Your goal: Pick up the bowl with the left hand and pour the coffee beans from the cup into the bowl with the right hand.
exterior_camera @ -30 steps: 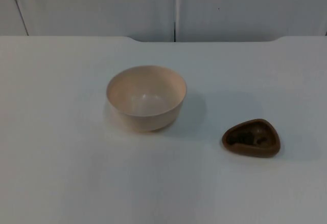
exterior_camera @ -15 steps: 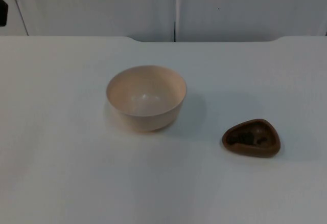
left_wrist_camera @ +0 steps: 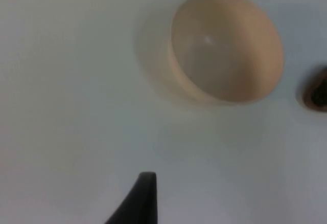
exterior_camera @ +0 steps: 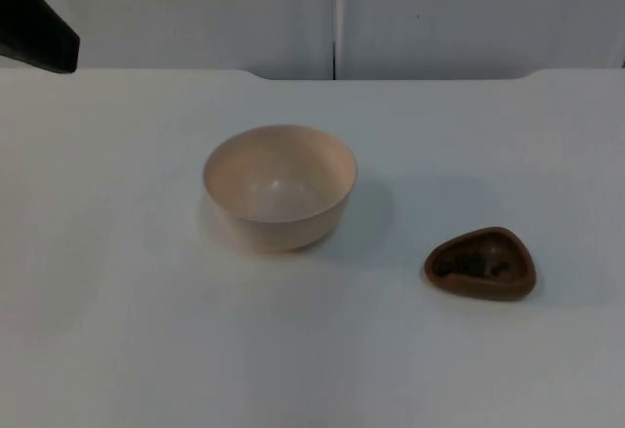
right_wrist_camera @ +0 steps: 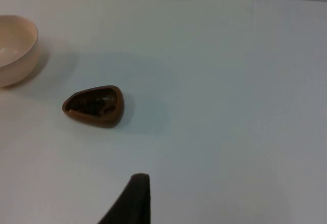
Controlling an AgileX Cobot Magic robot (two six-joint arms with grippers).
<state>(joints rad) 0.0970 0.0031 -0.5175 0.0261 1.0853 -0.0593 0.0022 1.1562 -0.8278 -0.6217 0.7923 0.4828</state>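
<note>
A cream bowl [exterior_camera: 279, 186] stands upright and empty near the table's middle; it is also seen from the left wrist as the bowl [left_wrist_camera: 226, 47]. To its right sits a small brown rounded-triangle cup [exterior_camera: 480, 263] with dark coffee beans inside, seen from the right wrist as the cup [right_wrist_camera: 94, 105]. My left arm [exterior_camera: 34, 22] comes in at the far left corner, and the left gripper [left_wrist_camera: 142, 198] hangs high over the table, left of the bowl and well apart from it. My right gripper [right_wrist_camera: 134, 198] hovers to the right of the cup, far from it.
The white table [exterior_camera: 146, 330] ends at a grey partition wall [exterior_camera: 195, 8] behind the bowl. Open table surface lies all around the bowl and the cup.
The left arm has come into the top view at the far left corner. Bowl and cup have not moved.
</note>
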